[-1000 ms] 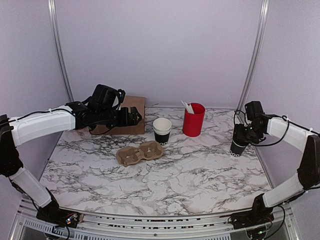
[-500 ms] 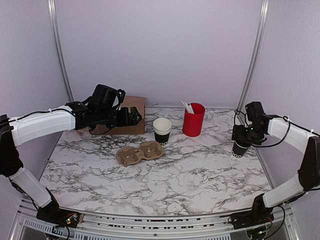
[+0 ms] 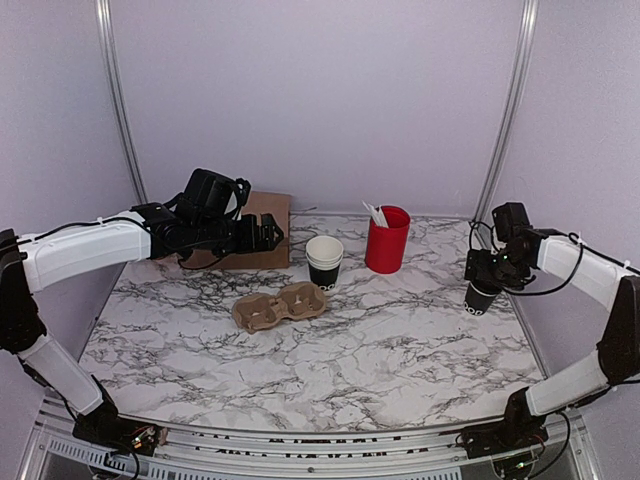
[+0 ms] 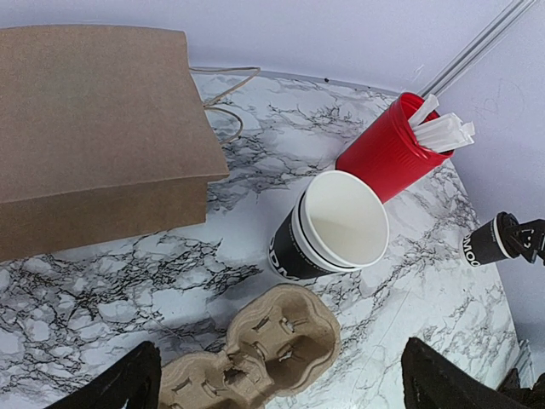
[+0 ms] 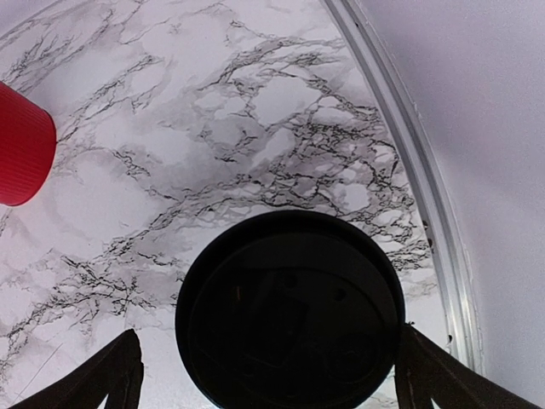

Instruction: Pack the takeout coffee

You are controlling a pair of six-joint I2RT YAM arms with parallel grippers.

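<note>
**Overhead view.** We find the coffee cup [image 3: 478, 298] upright on the tabletop [image 3: 350, 360], close to the right edge and in the far half. The right gripper [image 3: 484, 280] sits over the top of the cup. The left gripper [image 3: 272, 236] hangs in front of the paper bag [image 3: 272, 206] at the far left corner. A stack of lidless cups [image 3: 324, 262] and a red cup [image 3: 387, 240] of utensils stand near the far edge. A cardboard cup carrier [image 3: 279, 305] lies just in front of the stack.

**Left wrist view.** The left jaws are spread wide and hold nothing. Its fingertips [image 4: 119, 383] show at the two lower corners, above the carrier.

**Right wrist view.** We look straight down on the black lid [image 5: 289, 315]. The right jaws stand wide open, with one of the fingers [image 5: 111, 375] on each side of the lid. A gap shows on the left. We cannot tell whether the right finger touches the lid.
</note>
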